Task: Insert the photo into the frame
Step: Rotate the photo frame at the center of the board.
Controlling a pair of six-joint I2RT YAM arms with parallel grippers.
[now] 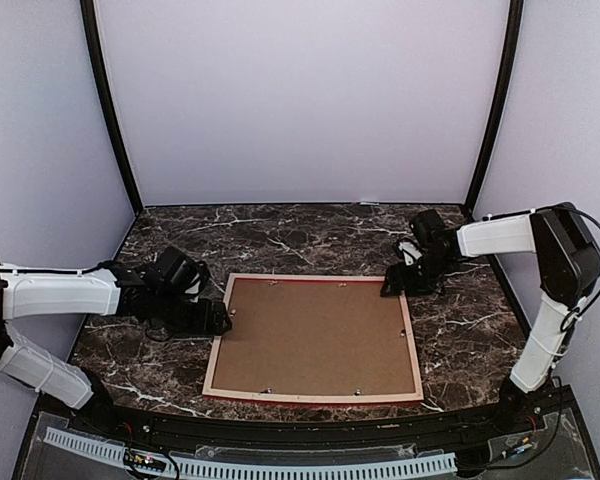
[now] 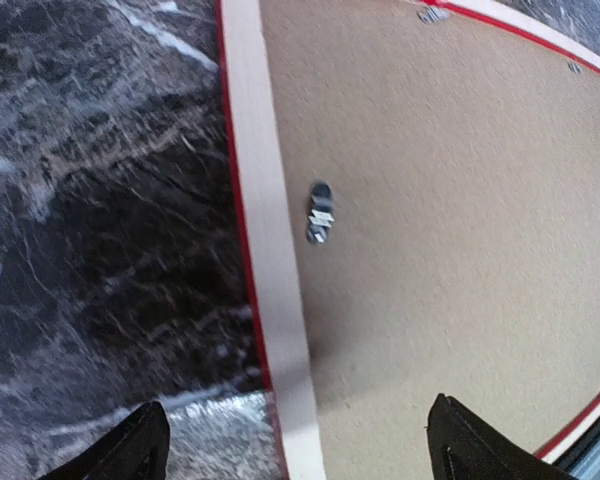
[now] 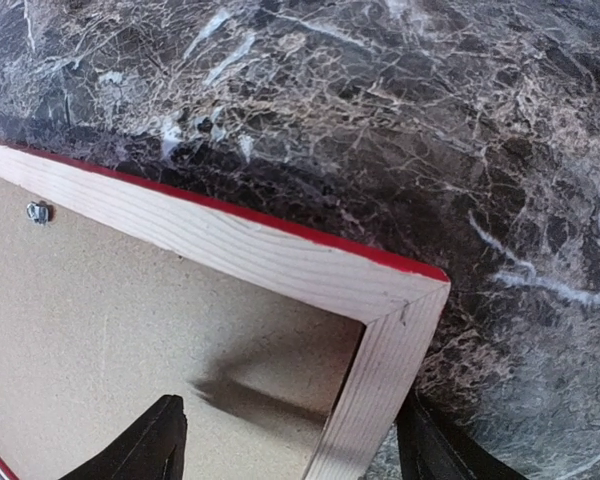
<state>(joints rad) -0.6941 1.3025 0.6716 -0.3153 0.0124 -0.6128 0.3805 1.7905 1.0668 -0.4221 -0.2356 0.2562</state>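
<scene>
Just one frame [image 1: 412,340], one backing board [image 1: 315,335]; left gripper [image 1: 220,320], right gripper [image 1: 395,285] agape.

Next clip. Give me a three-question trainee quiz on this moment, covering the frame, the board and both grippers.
1. True or false: the frame lies with its red front up.
2. Which part of the frame does the right gripper straddle? A) near-left corner B) far-right corner C) middle of the near rail
3. Fill in: the left gripper, over the frame's left rail, is ___.
Key: 1 false, the pale wood rear and the brown board face up; 2 B; 3 open.
</scene>
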